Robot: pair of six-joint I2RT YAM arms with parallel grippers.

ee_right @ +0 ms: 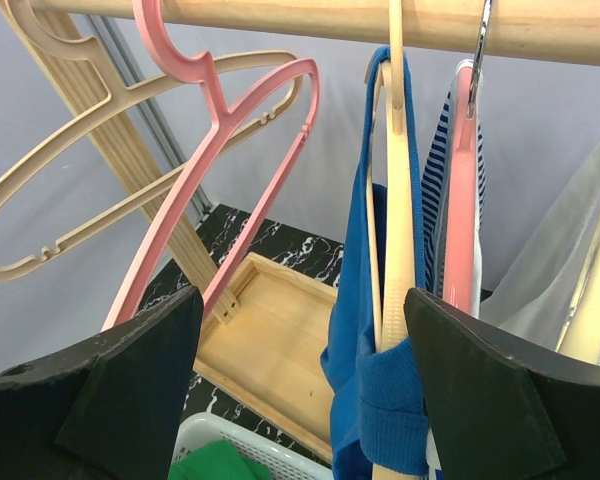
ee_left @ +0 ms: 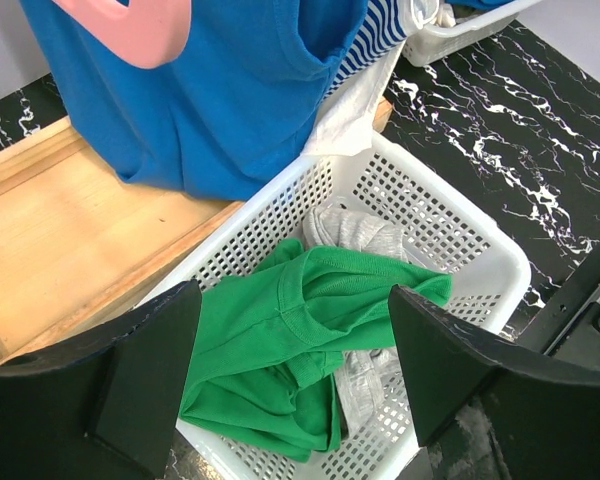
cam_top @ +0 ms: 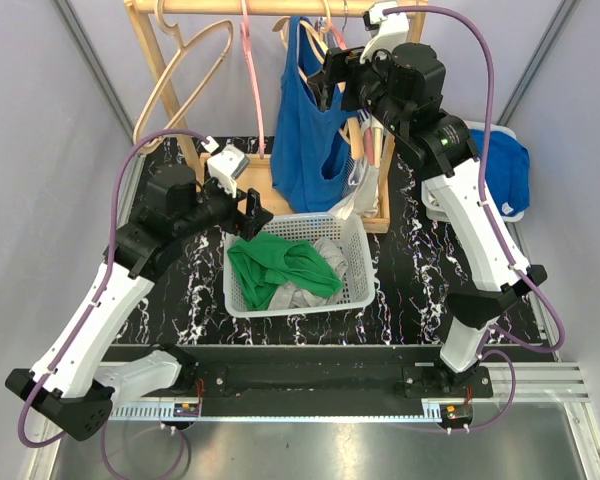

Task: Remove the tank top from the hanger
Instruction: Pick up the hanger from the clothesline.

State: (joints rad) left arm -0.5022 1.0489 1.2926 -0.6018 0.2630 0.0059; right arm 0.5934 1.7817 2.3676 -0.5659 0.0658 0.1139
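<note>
The blue tank top [cam_top: 305,140] hangs on a cream hanger [ee_right: 396,200] from the wooden rail [ee_right: 310,15], its hem near the white basket [cam_top: 358,268] on the table [cam_top: 420,290]. The right jaws stand wide open beside its strap, holding nothing. The left jaws, also wide open and empty, hover over the basket's green shirt [ee_left: 280,340].

The right arm [cam_top: 462,205] is covering the right end of the rail [cam_top: 240,7]. Green cloth [ee_left: 300,320] is hiding most of the grey cloth [ee_left: 355,235], and my right wrist view is cropping the tank top [ee_right: 350,385].
</note>
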